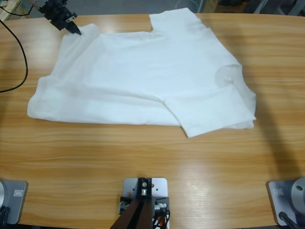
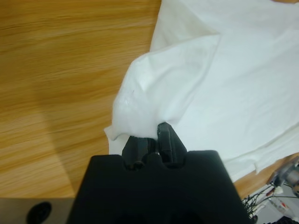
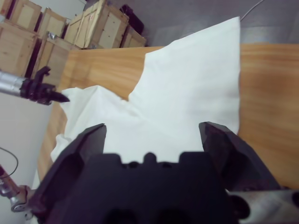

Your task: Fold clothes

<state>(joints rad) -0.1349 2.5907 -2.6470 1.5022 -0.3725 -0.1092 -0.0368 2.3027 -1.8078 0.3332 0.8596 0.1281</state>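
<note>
T-shirt (image 1: 147, 81): it lay spread on the bench, white, across the middle and the far half of the high view. It was partly folded, with one flap doubled over on the right side. A round mark showed through the cloth near the right edge. One sleeve reached up toward the far edge of the bench.

Bench (image 1: 143, 157): it was of light wood. The near half was bare wood, and a dark cable (image 1: 19, 52) ran over the far left part.

Left tool (image 1: 75, 30): it was at the far left corner of the T-shirt. In the left wrist view its two black jaws stood close together and were clamped on a bunched corner of the white cloth (image 2: 140, 107), which rose a little from the wood there.

Right tool (image 3: 152, 140): its jaws stood wide apart, with nothing between them. In the right wrist view it hung above the T-shirt (image 3: 187, 93) and did not touch it. I could not find this tool in the high view.

Background: wooden crates (image 3: 93, 28) stood behind the bench in the right wrist view, and the left tool (image 3: 58, 97) also showed there at the left, at the cloth's corner.
</note>
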